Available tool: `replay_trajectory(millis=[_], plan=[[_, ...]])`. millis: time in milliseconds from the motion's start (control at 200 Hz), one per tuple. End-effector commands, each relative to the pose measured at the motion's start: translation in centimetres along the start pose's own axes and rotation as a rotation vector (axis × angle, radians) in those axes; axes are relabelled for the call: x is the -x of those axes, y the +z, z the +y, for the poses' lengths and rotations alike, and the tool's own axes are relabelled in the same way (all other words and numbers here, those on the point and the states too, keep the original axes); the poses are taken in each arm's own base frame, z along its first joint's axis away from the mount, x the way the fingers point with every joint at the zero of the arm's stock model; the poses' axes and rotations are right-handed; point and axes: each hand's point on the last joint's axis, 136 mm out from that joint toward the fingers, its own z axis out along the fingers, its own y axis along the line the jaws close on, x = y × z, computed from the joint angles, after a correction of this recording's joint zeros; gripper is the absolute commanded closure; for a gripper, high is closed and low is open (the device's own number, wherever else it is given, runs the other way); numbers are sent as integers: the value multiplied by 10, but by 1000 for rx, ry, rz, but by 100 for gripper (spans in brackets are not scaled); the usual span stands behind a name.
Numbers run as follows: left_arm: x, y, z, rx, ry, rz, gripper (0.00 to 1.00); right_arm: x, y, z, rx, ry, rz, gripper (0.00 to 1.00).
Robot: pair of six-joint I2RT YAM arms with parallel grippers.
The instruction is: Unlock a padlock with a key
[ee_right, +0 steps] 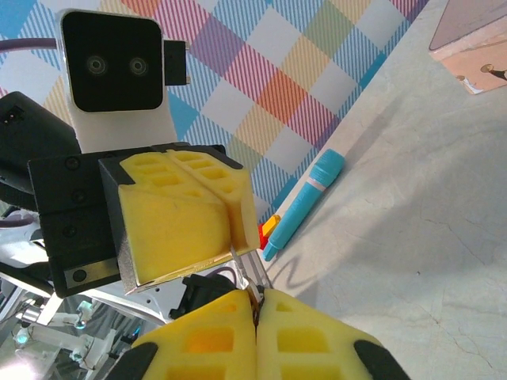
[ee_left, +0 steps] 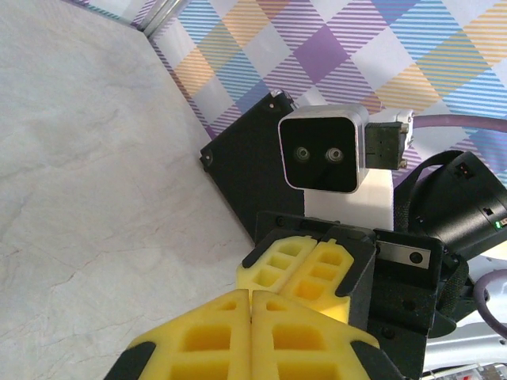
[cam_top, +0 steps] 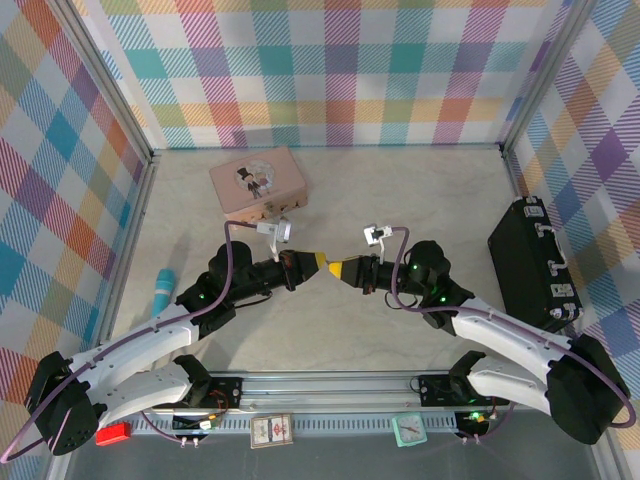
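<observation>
Padlock position: could not be told. The two grippers met tip to tip, above mid-table. There a thin silver metal piece (ee_right: 244, 267) stuck out from the seam of the left gripper's (cam_top: 320, 262) clenched yellow pads (ee_right: 182, 222) and reached the seam of the right gripper's (cam_top: 337, 268) pads. Shackle or key could not be decided. The right gripper's pads were also pressed together. Whether they pinched the piece could not be told. The table surface (cam_top: 420, 200) was pale, marbled and matte. Pastel plaid walls (cam_top: 330, 70) closed in three sides, with aluminium posts at the far corners. A pink illustrated tin box (cam_top: 258, 182) lay a little left of centre toward the back, just behind the left gripper. A black case (cam_top: 530, 262) stood at the right wall. A teal marker (cam_top: 162, 290) lay near the left wall. Along the near rail sat a red object (cam_top: 113, 434), a small card (cam_top: 271, 430) and a small teal clock (cam_top: 408, 429).
</observation>
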Motion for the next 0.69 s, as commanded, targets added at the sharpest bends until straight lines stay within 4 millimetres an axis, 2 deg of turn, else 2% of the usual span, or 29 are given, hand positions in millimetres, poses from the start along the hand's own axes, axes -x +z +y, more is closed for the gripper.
replay_trajectory(millis=[0,100,205,335,475,595,640,690], plan=[[-8,0,5,4,2,10,100,10,-5,22,72,-52,-39,96],[-9,1,8,16,3,13,100,11,-6,25,79,-52,-42,99],[-11,2,16,49,10,15,90,13,-7,26,68,-58,-47,100],[-8,-7,41,219,38,16,54,8,-9,2,-97,-35,2,100],[10,-41,78,482,63,-62,16,4,-26,-29,-335,-47,26,100],[20,-72,122,772,65,-74,9,-1,-40,-48,-473,-66,54,100],[20,-68,129,807,86,-22,6,-3,-45,-54,-512,-67,64,100],[18,-59,134,819,138,41,10,-4,-49,-59,-551,-79,70,100]])
